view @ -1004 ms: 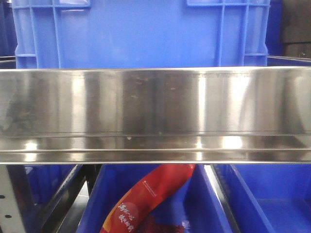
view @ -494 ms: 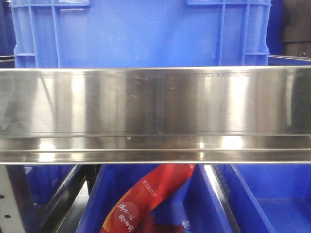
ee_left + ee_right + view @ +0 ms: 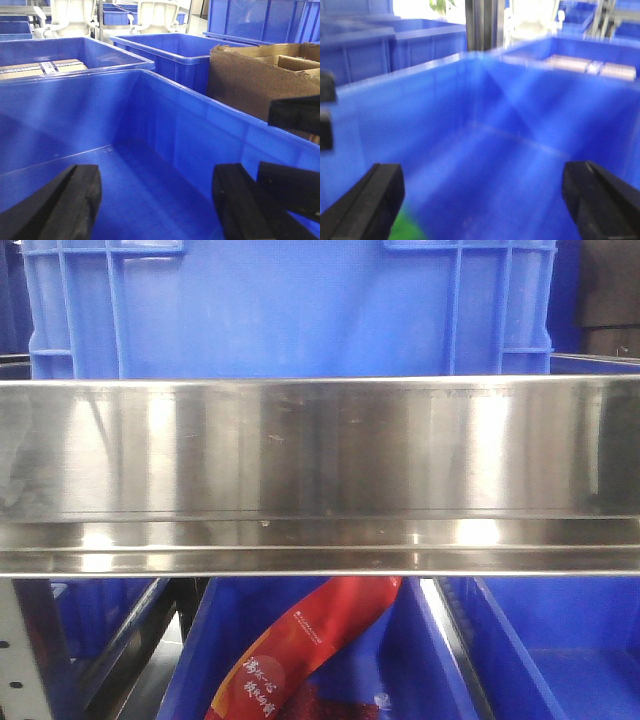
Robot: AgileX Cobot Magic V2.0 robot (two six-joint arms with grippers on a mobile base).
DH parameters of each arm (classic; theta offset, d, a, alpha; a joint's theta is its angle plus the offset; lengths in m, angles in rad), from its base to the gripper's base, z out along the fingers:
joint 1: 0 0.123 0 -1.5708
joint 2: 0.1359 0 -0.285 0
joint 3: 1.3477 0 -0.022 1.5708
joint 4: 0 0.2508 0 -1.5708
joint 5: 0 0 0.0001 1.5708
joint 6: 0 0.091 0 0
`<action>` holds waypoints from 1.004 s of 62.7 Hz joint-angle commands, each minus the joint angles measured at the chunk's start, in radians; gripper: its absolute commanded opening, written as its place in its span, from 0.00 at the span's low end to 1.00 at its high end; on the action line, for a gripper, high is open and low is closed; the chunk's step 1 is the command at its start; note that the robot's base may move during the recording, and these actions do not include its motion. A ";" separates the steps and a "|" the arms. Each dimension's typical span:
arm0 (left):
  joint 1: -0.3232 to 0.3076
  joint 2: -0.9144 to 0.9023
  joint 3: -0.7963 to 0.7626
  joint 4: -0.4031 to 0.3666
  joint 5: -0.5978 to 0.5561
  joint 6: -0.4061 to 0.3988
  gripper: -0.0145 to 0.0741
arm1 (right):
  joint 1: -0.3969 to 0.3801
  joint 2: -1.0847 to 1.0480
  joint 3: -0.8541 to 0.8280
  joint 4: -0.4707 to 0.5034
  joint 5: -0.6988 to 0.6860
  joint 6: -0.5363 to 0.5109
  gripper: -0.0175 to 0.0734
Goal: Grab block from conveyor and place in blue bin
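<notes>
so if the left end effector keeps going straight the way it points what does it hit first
Probably the blue bin: the open left end effector points at its bare floor and far wall. Nothing shows between, though depth is unclear.

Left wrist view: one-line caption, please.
Open left hand poised over an empty blue bin, cardboard box beyond.

I see a saturated blue bin (image 3: 165, 125), a brown cardboard box (image 3: 245, 80) beside it, a silver rail (image 3: 320, 475), and a red packet (image 3: 310, 640) (white lettering printed on it).
</notes>
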 commanded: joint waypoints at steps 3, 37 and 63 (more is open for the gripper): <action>-0.005 -0.029 -0.011 -0.006 -0.011 0.002 0.35 | 0.000 -0.039 -0.009 -0.005 0.002 -0.004 0.68; 0.131 -0.228 0.022 -0.008 0.111 0.002 0.04 | -0.163 -0.250 0.019 -0.005 0.057 -0.004 0.01; 0.270 -0.646 0.522 -0.092 -0.017 0.002 0.04 | -0.332 -0.611 0.476 -0.005 -0.025 -0.004 0.01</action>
